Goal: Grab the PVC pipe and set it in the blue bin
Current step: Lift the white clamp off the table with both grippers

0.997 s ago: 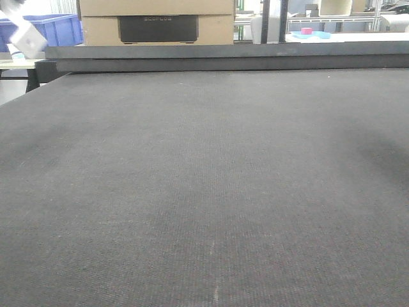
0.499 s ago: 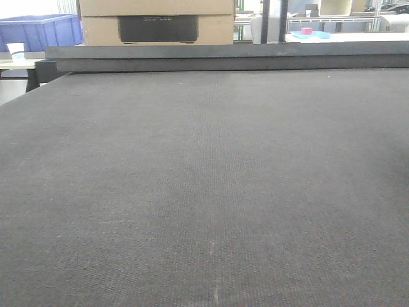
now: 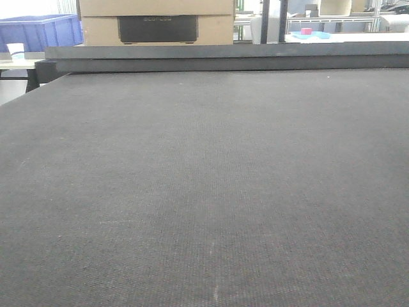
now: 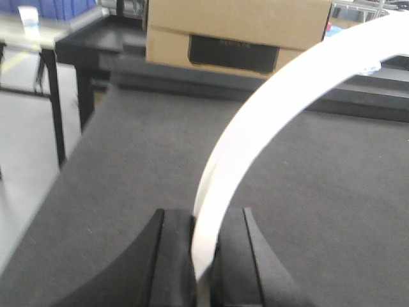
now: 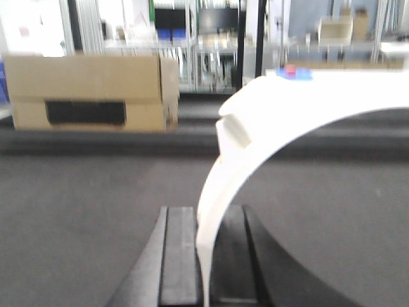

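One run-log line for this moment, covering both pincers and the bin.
left pincer: shut on white PVC pipe | right pincer: shut on white PVC pipe | blue bin: beyond table, far left

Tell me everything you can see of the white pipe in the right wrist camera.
The white pipe is a smooth, plastic-looking curved piece, blurred. Its lower end sits clamped between the fingers of the right gripper; from there it arcs up and right, out of frame. A stepped collar shows partway along the bend. It is held above the dark mat, touching nothing else visible.
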